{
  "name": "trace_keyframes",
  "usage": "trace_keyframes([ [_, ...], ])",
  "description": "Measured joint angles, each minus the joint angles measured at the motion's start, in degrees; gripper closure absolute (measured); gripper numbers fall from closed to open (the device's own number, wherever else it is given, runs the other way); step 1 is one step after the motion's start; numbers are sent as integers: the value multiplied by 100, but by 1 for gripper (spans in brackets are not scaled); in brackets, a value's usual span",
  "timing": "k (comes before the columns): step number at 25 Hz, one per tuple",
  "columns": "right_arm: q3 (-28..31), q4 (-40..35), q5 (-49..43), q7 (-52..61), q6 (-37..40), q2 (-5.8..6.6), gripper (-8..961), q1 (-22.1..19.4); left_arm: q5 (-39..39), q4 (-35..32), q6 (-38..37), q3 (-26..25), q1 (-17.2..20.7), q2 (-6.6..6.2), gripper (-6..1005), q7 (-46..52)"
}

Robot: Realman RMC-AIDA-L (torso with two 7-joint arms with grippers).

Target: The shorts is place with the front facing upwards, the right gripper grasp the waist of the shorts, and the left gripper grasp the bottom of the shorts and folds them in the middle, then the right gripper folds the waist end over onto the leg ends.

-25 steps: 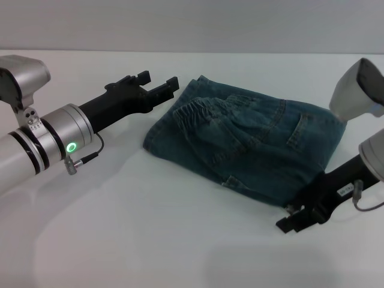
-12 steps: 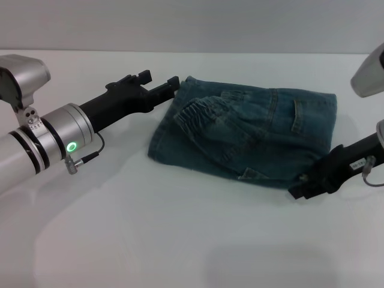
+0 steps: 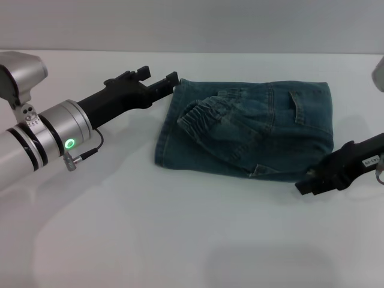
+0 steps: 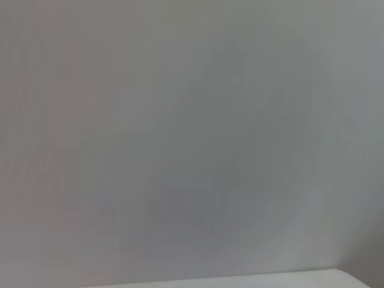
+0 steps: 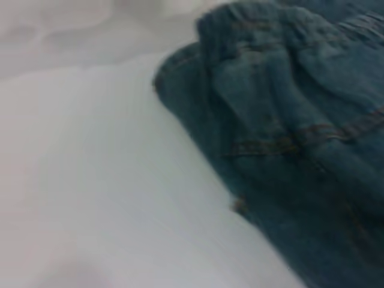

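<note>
The shorts [image 3: 270, 132] lie folded in a denim pile on the white table [image 3: 180, 234], right of centre. The gathered waist [image 3: 204, 114] rests on top, toward the pile's left side. The leg ends stick out from under it along the left edge. My left gripper [image 3: 158, 76] is open at the pile's far left corner, with one fingertip [image 3: 173, 77] above the cloth. My right gripper [image 3: 305, 186] sits low at the pile's near right corner, right against the fold. The right wrist view shows the shorts [image 5: 300, 120] close up, without that arm's own claw.
The left arm's silver cuff with its green light [image 3: 71, 144] reaches in from the left. White tabletop [image 5: 90, 180] spreads in front of the shorts. The left wrist view holds only a grey wall [image 4: 192, 132] and a strip of table edge.
The right gripper has drawn back to the right and away from the front edge. The shorts have swung with it, squaring up, their far left corner now below the left gripper.
</note>
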State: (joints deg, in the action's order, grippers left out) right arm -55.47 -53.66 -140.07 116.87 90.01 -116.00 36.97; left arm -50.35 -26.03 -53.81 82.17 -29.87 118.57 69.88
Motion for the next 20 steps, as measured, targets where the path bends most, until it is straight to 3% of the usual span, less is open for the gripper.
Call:
trace_keyframes([
  [7,990,-686,2009,-1082,1137,-3,483,-579,473,-43,-323,-149,136,-41,186,-61],
  [8,1190,-686,2291,-1264,1142,-1,483,-671,613,-33,-730,-518,258,-37,186,-205],
  [11,1874,-606,3197,-2004,864,-92,483,-1073,864,-2,-1307,-917,452,-11,186,-576],
  [15,2320,-258,4262,-3275,125,-279,483,-1593,1619,207,-2079,-1010,700,-2,186,-1447],
  [20,2509,1052,5946,-5174,-868,-268,483,-1912,2876,965,-2814,-1015,804,5,186,-2843],
])
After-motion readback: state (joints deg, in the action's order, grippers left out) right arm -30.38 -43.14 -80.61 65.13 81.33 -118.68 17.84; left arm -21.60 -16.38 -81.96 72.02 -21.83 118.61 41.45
